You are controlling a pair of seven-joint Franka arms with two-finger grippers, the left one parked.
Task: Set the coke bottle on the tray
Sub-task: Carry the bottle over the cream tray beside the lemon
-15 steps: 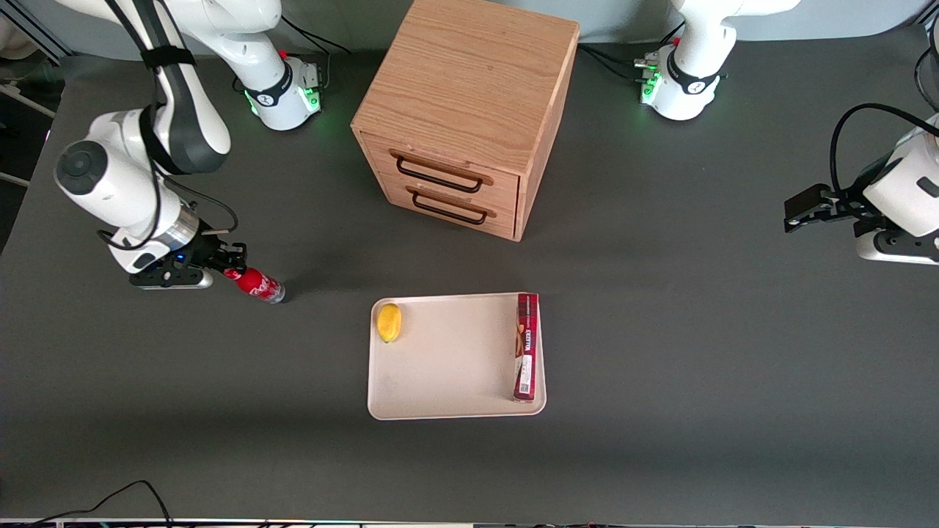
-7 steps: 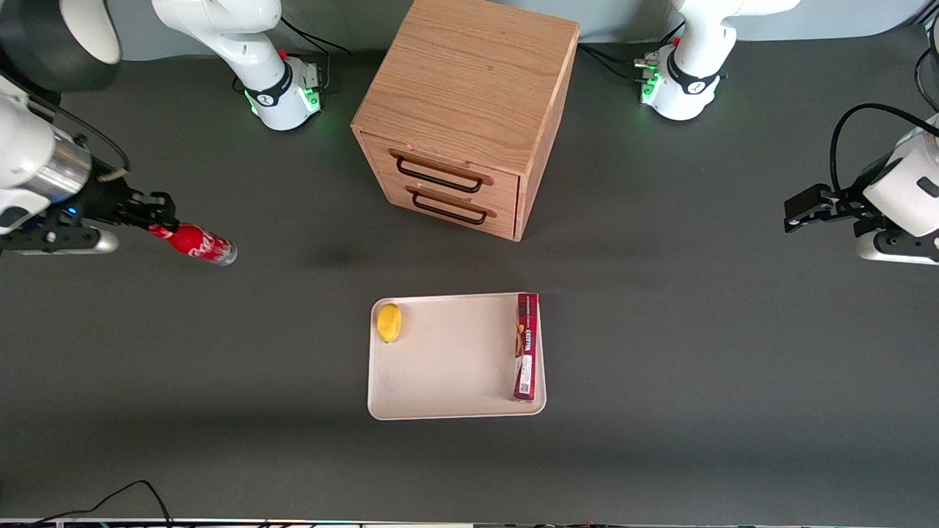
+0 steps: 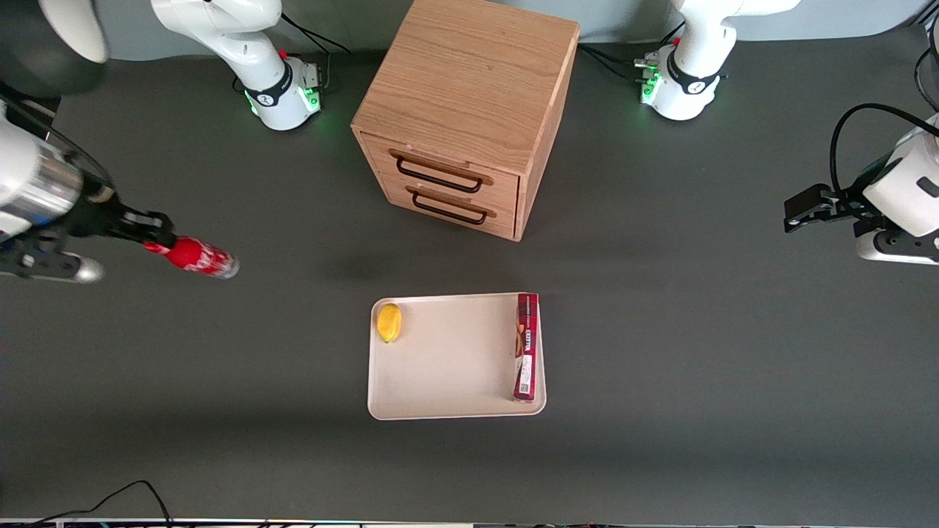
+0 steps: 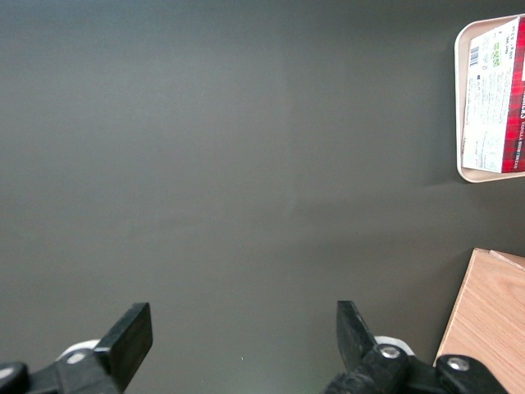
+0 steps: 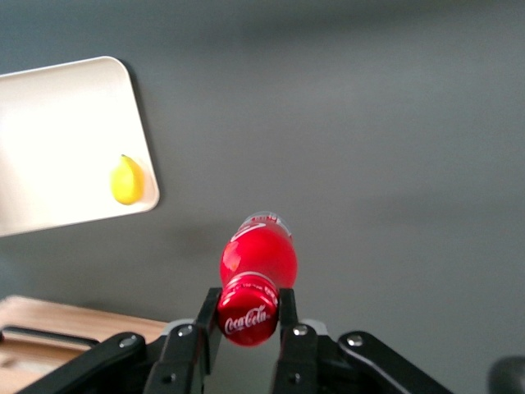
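Observation:
My right gripper is shut on the red cap of the coke bottle and holds it up in the air, toward the working arm's end of the table. The bottle hangs tilted, its clear base pointing toward the tray. In the right wrist view the two fingers clamp the cap of the coke bottle. The cream-white tray lies in the middle of the table, in front of the cabinet; it also shows in the right wrist view.
On the tray lie a yellow lemon at one end and a long red box along the other end. A wooden drawer cabinet stands farther from the front camera than the tray.
The gripper has lifted the bottle off the table and risen toward the camera, drifting out toward the working arm's end; in the last half second it shifted a little nearer the camera.

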